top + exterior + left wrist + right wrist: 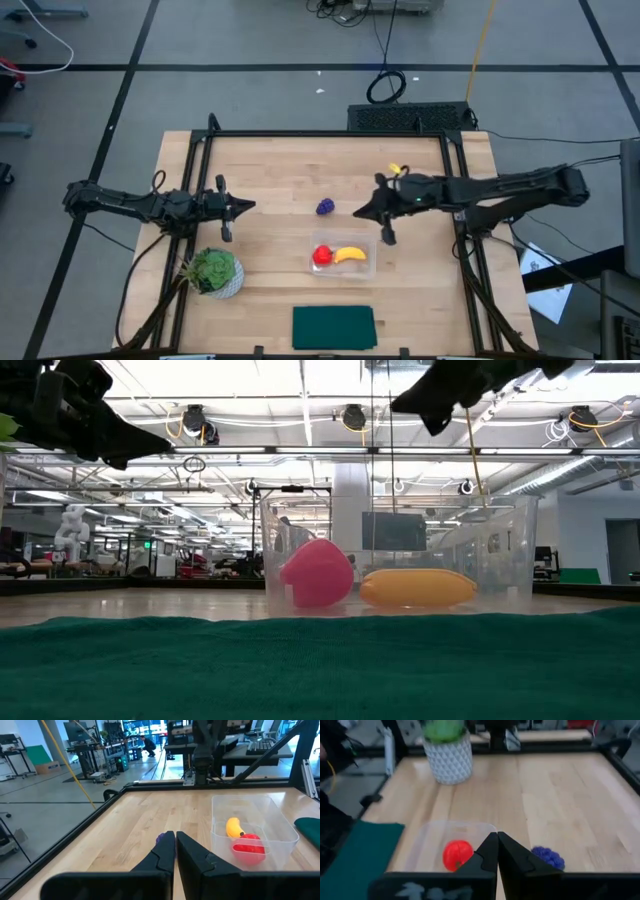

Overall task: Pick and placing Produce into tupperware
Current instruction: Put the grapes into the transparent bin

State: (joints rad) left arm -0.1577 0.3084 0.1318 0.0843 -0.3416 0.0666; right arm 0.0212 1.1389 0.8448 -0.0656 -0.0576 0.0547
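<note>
The clear tupperware stands on the table's near middle. In it lie the round red fruit and the yellow banana, which also show as the red fruit and the banana in the low view. The purple grape bunch rests on the wood beyond the tupperware, between the two grippers. My left gripper hovers shut to the left of the grapes. My right gripper hovers shut just right of the grapes, above the table and near the tupperware's far edge.
A leafy green plant in a white pot stands near the table's left near corner. A dark green flat cloth lies at the near edge, in front of the tupperware. Bare wood stretches across the far half of the table. A black frame rims the table.
</note>
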